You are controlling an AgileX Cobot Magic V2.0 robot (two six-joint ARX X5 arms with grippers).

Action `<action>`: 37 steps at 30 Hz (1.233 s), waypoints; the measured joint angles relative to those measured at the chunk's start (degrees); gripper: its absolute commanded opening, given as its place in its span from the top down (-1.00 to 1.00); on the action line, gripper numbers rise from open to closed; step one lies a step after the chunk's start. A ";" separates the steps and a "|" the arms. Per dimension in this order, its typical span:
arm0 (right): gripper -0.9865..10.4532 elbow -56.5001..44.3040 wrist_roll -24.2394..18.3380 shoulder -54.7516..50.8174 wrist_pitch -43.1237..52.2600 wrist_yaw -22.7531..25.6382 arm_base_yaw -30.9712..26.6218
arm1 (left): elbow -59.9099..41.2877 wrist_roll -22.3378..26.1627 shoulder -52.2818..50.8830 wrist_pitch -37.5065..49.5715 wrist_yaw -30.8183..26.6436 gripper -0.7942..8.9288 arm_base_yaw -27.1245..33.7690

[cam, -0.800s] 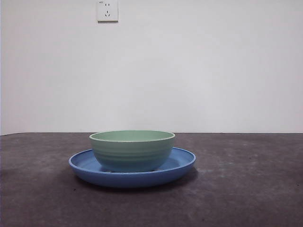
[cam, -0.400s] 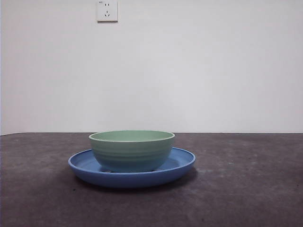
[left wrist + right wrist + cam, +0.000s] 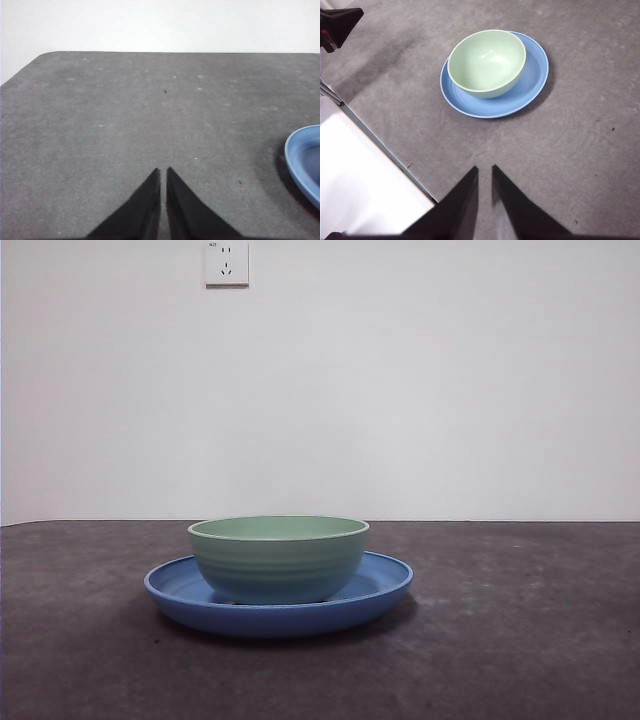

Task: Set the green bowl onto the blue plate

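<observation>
The green bowl (image 3: 278, 558) stands upright inside the blue plate (image 3: 385, 590) on the dark table, left of centre in the front view. No arm shows in the front view. In the right wrist view the bowl (image 3: 487, 60) sits slightly off-centre on the plate (image 3: 532, 82). My right gripper (image 3: 485, 170) is raised and well back from them, shut and empty. My left gripper (image 3: 163, 172) is shut and empty over bare table, and only an edge of the plate (image 3: 302, 160) shows off to its side.
A white wall with a socket (image 3: 227, 262) stands behind the table. The table's edge (image 3: 380, 145) and a pale floor show in the right wrist view, with the other arm's dark tip (image 3: 337, 25) in the corner.
</observation>
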 measured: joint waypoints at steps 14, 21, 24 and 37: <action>0.76 0.00 0.00 0.00 0.00 0.00 0.00 | 0.00 0.00 0.00 -0.02 -0.02 0.80 0.00; 0.76 0.00 0.00 0.00 -0.02 0.00 0.00 | 0.00 0.00 0.00 0.00 -0.02 0.80 0.00; 0.76 0.00 0.00 0.00 0.00 0.00 0.00 | 0.00 0.02 0.00 -0.02 -0.02 0.80 0.00; 0.76 -10.75 -5.25 -9.84 20.06 0.28 -18.82 | 0.00 0.02 0.00 0.00 -0.02 0.80 0.00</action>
